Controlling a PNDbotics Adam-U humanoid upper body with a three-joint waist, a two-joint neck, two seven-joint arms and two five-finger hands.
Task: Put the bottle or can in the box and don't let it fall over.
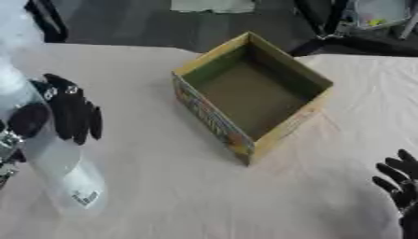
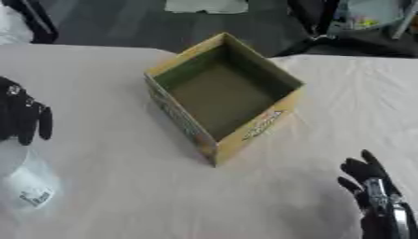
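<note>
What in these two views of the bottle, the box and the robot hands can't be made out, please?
- Bottle: clear and blurred; its top runs off the left edge in both views, and the left robot hand covers part.
- Bottle label: too small to read.
- Box: printing on its outer sides is blurred.
- Right robot hand: cut off by the lower right corner.

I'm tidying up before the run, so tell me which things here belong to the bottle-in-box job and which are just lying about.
Job:
clear bottle, held by left hand
open yellow box, empty
right hand, idle

Lying about:
pale sheet on the floor
clutter beyond the table
</note>
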